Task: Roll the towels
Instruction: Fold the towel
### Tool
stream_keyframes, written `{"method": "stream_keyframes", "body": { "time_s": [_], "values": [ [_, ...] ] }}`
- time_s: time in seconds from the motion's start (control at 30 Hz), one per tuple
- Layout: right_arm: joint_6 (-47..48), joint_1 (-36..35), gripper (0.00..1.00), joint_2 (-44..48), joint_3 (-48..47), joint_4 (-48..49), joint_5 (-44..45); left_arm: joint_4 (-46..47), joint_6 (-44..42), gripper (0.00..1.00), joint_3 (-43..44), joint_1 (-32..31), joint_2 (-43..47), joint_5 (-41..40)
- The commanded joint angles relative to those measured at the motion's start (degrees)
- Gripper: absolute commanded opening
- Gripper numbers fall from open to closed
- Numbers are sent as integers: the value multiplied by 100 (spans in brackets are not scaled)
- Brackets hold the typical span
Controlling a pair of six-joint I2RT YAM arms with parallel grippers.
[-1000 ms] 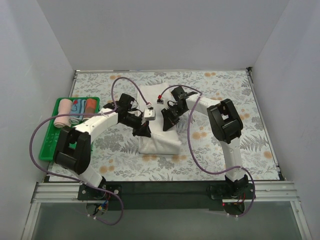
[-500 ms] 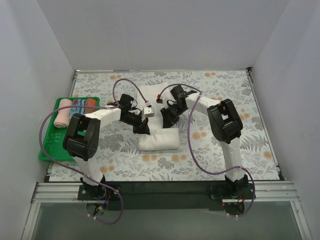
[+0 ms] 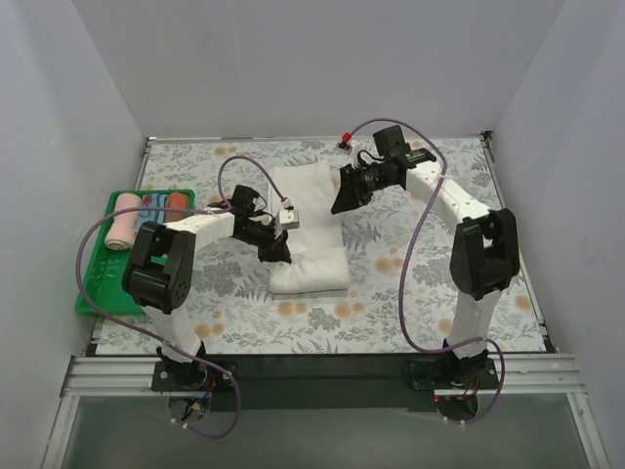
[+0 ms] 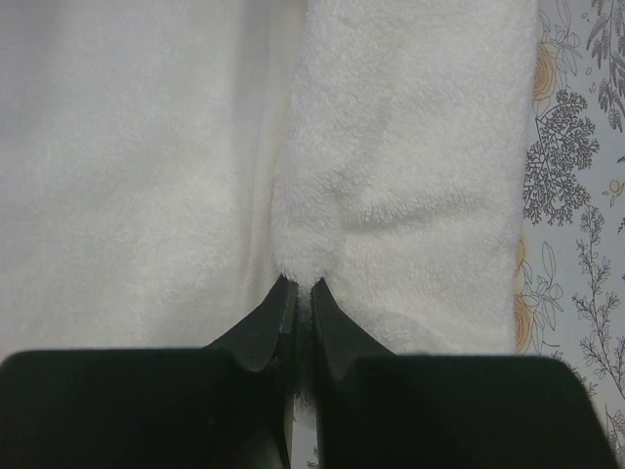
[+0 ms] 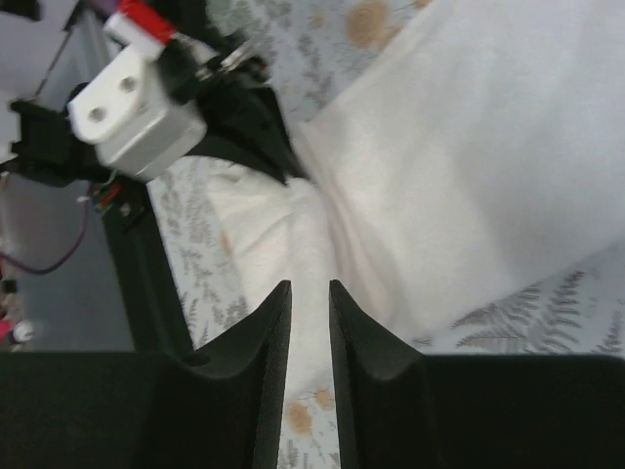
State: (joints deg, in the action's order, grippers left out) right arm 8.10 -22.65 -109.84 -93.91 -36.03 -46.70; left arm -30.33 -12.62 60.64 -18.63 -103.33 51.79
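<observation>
- Right pincer (image 3: 342, 202) has let go of the white towel's (image 3: 312, 210) near fold and swung up to the middle of its right edge. The left arm has barely shifted.
- Top view: the towel's near end is doubled into a thick fold and its far end lies flat on the worktop (image 3: 410, 293). The left pincer (image 3: 276, 254) sits at the fold's left edge.
- The pink towel (image 3: 121, 223) lies rolled in the tray (image 3: 90, 293) beside 2 other rolls. I judge 3 towels done and the white one barely started.
- Bare worktop lies right of the towel and nearer the arms. The tray is well apart on the left.
- Left wrist: the pincer is together, clamped on a nub of the fold's edge.
- Right wrist: the jaws are slightly apart with nothing between them, above the towel.
</observation>
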Motion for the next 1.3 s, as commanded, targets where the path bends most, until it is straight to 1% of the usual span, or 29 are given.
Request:
{"method": "stream_keyframes", "body": {
  "time_s": [0.0, 0.1, 0.17, 0.27, 0.33, 0.37, 0.4, 0.43, 0.5, 0.53, 0.6, 0.7, 0.77, 0.83, 0.9, 0.93, 0.97, 1.0, 1.03, 1.07, 1.1, 1.13, 1.17, 1.27],
  "values": [
    [-273, -265, 25, 130, 530, -150, -1234, 71, 5, 0, -105, 132, 50, -310],
    [-222, -485, 25, -28, 970, -106, -1377, 106, 58, 0, -123, 141, 15, -284],
    [-151, -669, 24, -247, 1067, -80, -1281, 115, 93, 0, -88, 149, -3, -301],
    [-177, -749, 22, -650, 1234, 156, -1009, 106, 93, 1, -61, 202, 6, -336],
    [-290, -749, 20, -836, 1366, 333, -614, 45, 76, 7, -35, 272, 32, -336],
    [-309, -749, 20, -1020, 1384, 473, -525, -51, 24, 11, 9, 351, 49, -336],
    [-300, -749, 20, -1091, 1375, 500, -385, -148, -29, 19, 44, 412, 67, -345],
    [-335, -749, 20, -1162, 1384, 544, -332, -227, -56, 23, 79, 491, 128, -336],
    [-353, -749, 19, -1311, 1367, 615, -253, -473, -144, 29, 219, 860, 242, -109],
    [-370, -758, 19, -1338, 1349, 624, -226, -674, -188, 34, 281, 957, 356, -56],
    [-353, -758, 19, -1364, 1340, 615, -182, -843, -258, 36, 474, 1133, 471, -64],
    [-326, -758, 19, -1312, 1349, 589, -85, -992, -363, 37, 536, 1178, 673, -274],
    [-292, -758, 20, -1286, 1305, 536, -76, -1167, -486, 38, 615, 1186, 814, -240],
    [-256, -784, 20, -1294, 1270, 501, -6, -1186, -592, 42, 712, 1134, 1059, -82],
    [-265, -846, 20, -1338, 1217, 474, 11, -1099, -706, 44, 634, 810, 1305, -212],
    [-265, -863, 20, -1373, 1200, 466, 20, -811, -741, 44, 363, 600, 1628, -761],
    [-265, -907, 20, -1478, 1182, 422, 46, -565, -689, 47, 117, 128, 1814, -1115],
    [-265, -933, 20, -1531, 1130, 395, 108, -310, -680, 59, -129, -103, 1999, -1466],
    [-204, -942, 20, -1584, 1103, 360, 143, 50, -872, 63, -349, -332, 2358, -1714],
    [-186, -977, 20, -1662, 1094, 316, 187, 192, -952, 66, -804, -708, 2518, -2064],
    [-177, -978, 20, -1698, 1094, 307, 248, 333, -1031, 71, -965, -868, 2667, -2189],
    [-168, -969, 20, -1725, 1120, 307, 266, 587, -1075, 72, -1149, -1027, 2852, -2330],
    [-159, -978, 20, -1751, 1120, 307, 284, 668, -1154, 72, -1351, -1324, 2879, -2653],
    [-124, -969, 21, -1847, 1120, 316, 275, 1080, -1216, 73, -1659, -1782, 2906, -3068]
  ]
}}
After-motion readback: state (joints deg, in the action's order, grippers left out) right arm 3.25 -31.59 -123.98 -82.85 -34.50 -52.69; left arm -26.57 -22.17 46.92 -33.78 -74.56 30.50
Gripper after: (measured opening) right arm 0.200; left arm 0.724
